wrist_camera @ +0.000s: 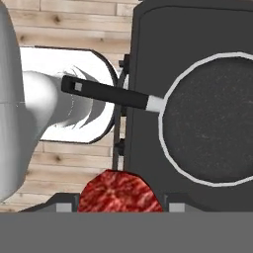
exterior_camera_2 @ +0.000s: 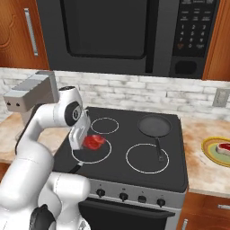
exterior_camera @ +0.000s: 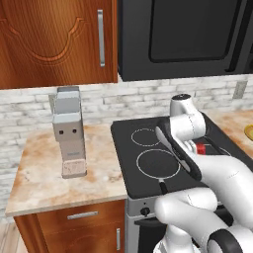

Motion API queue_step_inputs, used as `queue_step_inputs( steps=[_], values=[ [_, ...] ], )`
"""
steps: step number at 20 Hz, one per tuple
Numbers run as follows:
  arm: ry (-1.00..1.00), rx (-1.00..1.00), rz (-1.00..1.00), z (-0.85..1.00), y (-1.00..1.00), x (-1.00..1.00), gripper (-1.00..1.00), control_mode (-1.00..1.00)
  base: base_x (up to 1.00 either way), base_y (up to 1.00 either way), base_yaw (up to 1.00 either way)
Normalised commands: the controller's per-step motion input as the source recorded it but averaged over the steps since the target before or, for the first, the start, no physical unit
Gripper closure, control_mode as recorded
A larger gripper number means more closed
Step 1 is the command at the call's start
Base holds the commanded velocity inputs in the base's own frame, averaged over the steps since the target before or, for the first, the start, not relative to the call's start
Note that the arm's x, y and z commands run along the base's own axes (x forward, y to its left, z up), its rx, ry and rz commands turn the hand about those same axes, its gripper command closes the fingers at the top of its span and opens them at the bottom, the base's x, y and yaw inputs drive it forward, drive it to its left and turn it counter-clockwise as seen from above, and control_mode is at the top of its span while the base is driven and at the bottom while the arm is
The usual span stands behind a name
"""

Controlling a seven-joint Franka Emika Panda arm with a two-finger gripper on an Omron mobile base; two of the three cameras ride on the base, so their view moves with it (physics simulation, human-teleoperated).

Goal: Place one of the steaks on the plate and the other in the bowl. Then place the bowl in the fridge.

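A steak (exterior_camera_2: 94, 142) is grasped by the pincer (exterior_camera_2: 85, 140) above the stove (exterior_camera_2: 134, 175), across its full width, between both fingers.

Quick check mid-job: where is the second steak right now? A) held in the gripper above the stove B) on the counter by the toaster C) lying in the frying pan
A: the steak sits between the gripper fingers over the stove; the other steak is already on the plate.
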Motion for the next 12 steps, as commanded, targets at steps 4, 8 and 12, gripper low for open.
queue_step_inputs(
  steps=[4,8,12],
  values=[
    [-0.10,-0.02,-0.02,0.14,-0.36,-0.45,1.00,-1.00,0.00,0.00,0.00],
    [-0.03,0.00,-0.04,-0.02,-0.25,-0.09,1.00,-1.00,0.00,0.00,0.00],
    [0.01,0.00,-0.01,0.00,-0.06,0.00,1.00,-1.00,0.00,0.00,0.00]
  ],
)
